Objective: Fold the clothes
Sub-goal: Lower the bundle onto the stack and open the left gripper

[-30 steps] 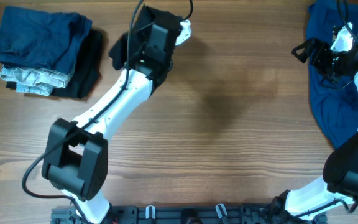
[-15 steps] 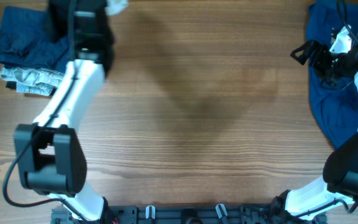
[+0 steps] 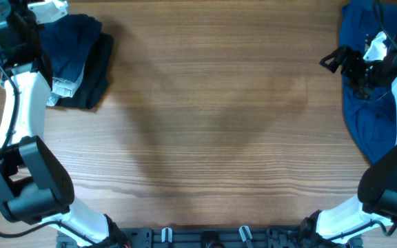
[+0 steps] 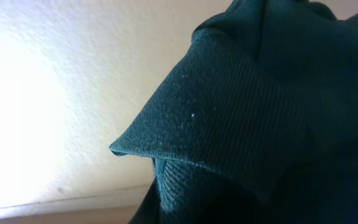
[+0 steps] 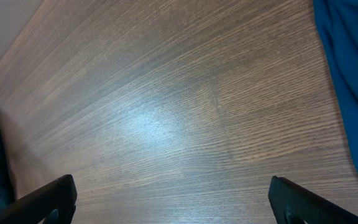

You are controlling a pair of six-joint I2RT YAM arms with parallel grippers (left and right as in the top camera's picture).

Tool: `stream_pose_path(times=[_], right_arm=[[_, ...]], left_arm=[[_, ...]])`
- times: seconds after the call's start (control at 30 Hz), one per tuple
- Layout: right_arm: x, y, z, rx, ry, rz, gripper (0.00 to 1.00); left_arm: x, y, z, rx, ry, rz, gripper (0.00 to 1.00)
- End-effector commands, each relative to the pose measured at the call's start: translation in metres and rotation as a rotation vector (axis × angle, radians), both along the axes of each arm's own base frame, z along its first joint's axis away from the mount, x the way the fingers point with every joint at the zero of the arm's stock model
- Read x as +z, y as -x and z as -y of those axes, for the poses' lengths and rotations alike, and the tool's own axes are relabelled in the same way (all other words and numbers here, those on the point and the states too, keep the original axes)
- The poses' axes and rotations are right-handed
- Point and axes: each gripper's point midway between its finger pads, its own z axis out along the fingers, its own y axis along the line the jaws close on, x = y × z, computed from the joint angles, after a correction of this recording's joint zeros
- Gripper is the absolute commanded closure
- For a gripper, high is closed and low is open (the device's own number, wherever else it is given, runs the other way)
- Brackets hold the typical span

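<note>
From overhead: got a folded pile of clothes [image 3: 81, 41] in the top-left corner of the tabletop [image 3: 205, 124], with the left gripper [image 3: 19, 24] over its left side. Also a blue garment [image 3: 367, 117] sprawled along the right edge under the right gripper [image 3: 340, 62].

Left wrist: just dark ribbed fabric [image 4: 260, 124] crammed against the lens, so can't tell spread or pinching.

Right wrist: spread wide above bare wood, pinching nothing, blue cloth at the right edge.

Royal-blue garment [image 3: 371, 117] beside the black right pincer [image 3: 336, 60]; navy garment [image 3: 71, 41], black garment [image 3: 96, 76] and pale grey cloth [image 3: 62, 88] beside the left pincer [image 3: 43, 10]; brown wood-grain surface [image 3: 212, 117]
</note>
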Motion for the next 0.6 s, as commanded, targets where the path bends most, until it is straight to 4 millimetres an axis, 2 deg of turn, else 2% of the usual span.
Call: stream_pose_path(times=[0.0,0.13,0.33,0.43,0.57], right_arm=[[-0.002,0.001,-0.003,-0.018,-0.017,-0.016,0.0],[-0.002,0.001,-0.003,-0.018,-0.018,-0.017,0.0],[-0.003,0.001,-0.005,-0.016,-0.02,-0.018,0.0],[-0.002,0.0,-0.005,-0.036,-0.029,-0.021,0.0],[-0.002,-0.001,-0.005,-0.035,-0.027,-0.016,0.0]], left_arm=[[-0.005,-0.014,0.004,-0.087,-0.032,0.037,0.96],[-0.017,-0.023,-0.002,-0.099,-0.045,0.069,0.96],[-0.04,-0.025,-0.021,-0.072,-0.031,0.033,0.96],[-0.065,-0.022,-0.03,-0.057,0.002,-0.049,0.96],[-0.111,-0.01,-0.041,0.035,0.069,-0.229,0.94]])
